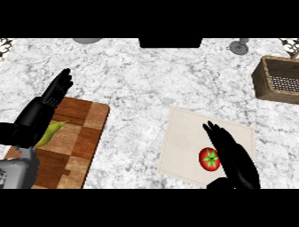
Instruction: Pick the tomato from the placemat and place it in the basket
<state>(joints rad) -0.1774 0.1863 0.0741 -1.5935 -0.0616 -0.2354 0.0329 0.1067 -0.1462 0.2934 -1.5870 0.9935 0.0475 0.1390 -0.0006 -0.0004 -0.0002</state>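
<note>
**Right hand beside the tomato, fingers not yet around it**

Nearest the camera, the right hand (235, 162) comes in from the lower edge with its fingers straight and close together, holding nothing. It lies over the right part of the placemat (184, 146), fingers pointing up and slightly left, their inner side just beside the tomato (209, 158); whether they touch it cannot be told. The tomato sits on the placemat's lower half, green calyx up, not lifted.

Outward from there, the basket (289, 80) stands well apart, toward the upper right on the marble counter (145, 80), with its dark opening showing. Across the counter, the left hand (44, 108) rests open with fingers straight, above a wooden cutting board (80, 142), partly hiding a green vegetable (50, 132) that lies on the board.

The step in hand looks like the grasp. To do it well, the right hand should probably settle so the tomato lies between thumb and fingers, then curl round its widest part before lifting; a round fruit could roll off across the mat if nudged from one side only. Lifting straight up before carrying toward the basket would likely avoid dragging the placemat.

No brand, label or writing can be read anywhere.
</note>
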